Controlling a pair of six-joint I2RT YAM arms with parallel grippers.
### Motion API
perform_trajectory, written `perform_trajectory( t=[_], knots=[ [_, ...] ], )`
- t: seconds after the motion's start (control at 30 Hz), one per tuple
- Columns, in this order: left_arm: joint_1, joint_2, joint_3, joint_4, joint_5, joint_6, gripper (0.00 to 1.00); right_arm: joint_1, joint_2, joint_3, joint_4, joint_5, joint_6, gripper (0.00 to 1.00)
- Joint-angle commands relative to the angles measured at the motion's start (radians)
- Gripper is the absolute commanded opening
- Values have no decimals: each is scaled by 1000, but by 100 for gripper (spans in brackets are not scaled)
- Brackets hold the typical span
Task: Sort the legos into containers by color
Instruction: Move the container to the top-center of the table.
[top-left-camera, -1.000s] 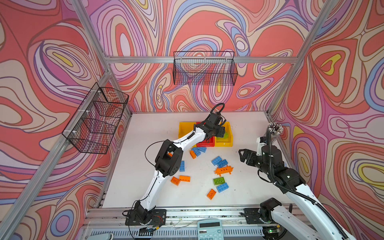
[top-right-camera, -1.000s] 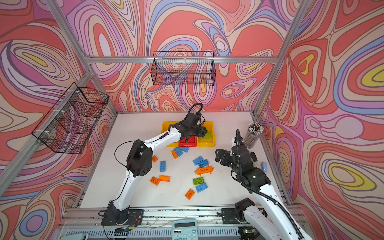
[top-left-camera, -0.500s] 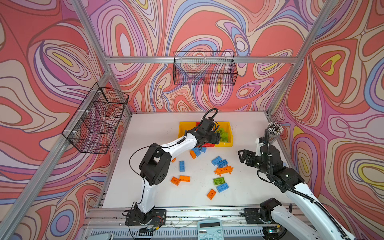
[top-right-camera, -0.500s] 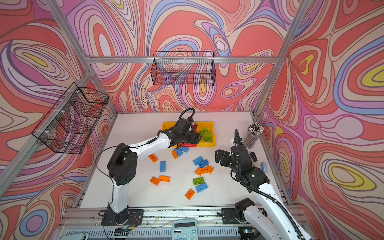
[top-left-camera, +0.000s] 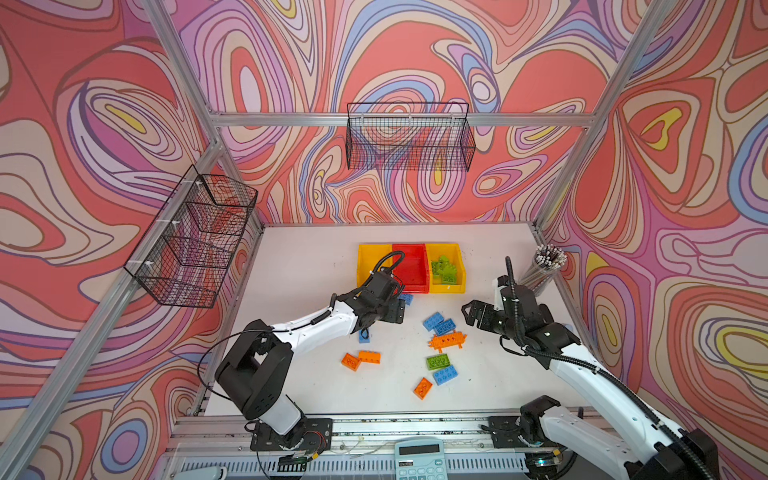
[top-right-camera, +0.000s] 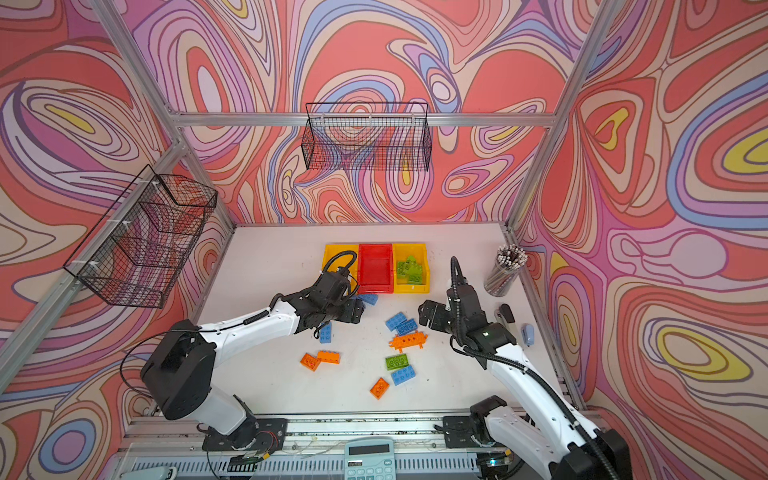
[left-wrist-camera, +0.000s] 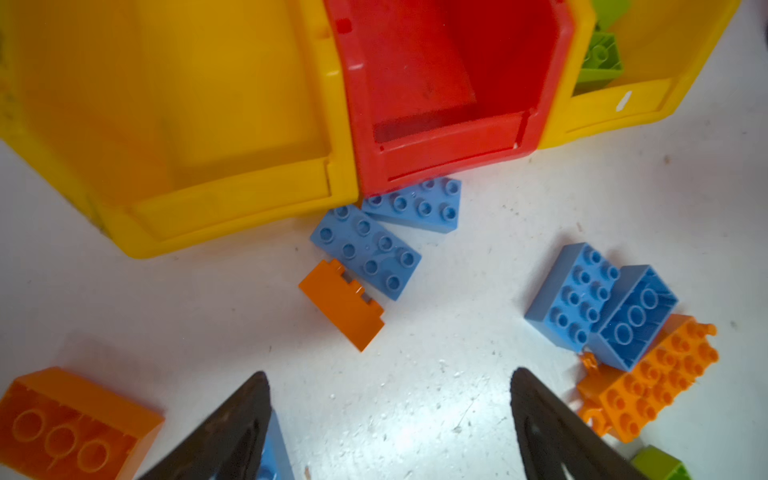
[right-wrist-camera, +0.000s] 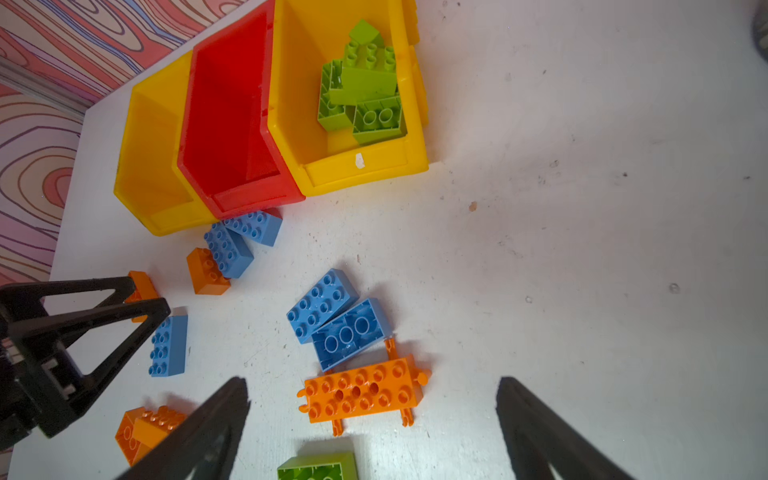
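- We see the left gripper (left-wrist-camera: 388, 378) low over the white table (top-left-camera: 311, 270), just in front of the bins. Its two black jaws stand wide apart and hold nothing.
- The right gripper (right-wrist-camera: 372, 385) is at the right side of the table and points toward the loose bricks. Its jaws are spread fully, and nothing is between them.
- Three small open plastic bins stand joined in a row near the back of the table: a left yellow bin (top-left-camera: 368, 259), a red bin (top-left-camera: 411, 266) in the middle and a right yellow bin (top-left-camera: 446, 287).
- In the right yellow bin lies a heap of lime green studded bricks (right-wrist-camera: 365, 87).
- Two blue studded bricks (left-wrist-camera: 415, 203) lie touching each other at the front wall of the red bin. A small orange brick (left-wrist-camera: 340, 309) lies on its side against one of them.
- Further to the right we find a blue pair (left-wrist-camera: 571, 293), one with studs up and one with studs down. The pair lies right beside the long orange pronged piece (right-wrist-camera: 361, 392).
- Nearer the front edge are a single green brick (top-left-camera: 436, 361), a blue brick (top-left-camera: 445, 374) just beside it, a lone orange brick (top-left-camera: 423, 387) and two orange bricks (top-left-camera: 369, 356) together.
- One more blue brick (right-wrist-camera: 168, 347) lies just beside the left gripper.
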Motion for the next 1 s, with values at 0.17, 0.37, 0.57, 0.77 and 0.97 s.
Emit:
perform_trajectory(
  t=[0.17,0.37,0.57,0.77,0.97],
  knots=[
    [110,14,-35,78,43,-20,90,77,187,54,138,0,21,98],
    [169,75,-29,104,88,-19,89,88,330,99,213,-11,10,98],
    [214,123,-17,122,120,-19,88,90,480,198,223,-12,-43,98],
    [251,167,17,128,145,-15,88,71,625,306,244,-16,-95,98],
    [273,225,76,121,157,0,88,37,755,405,271,-68,-115,98]
  ],
)
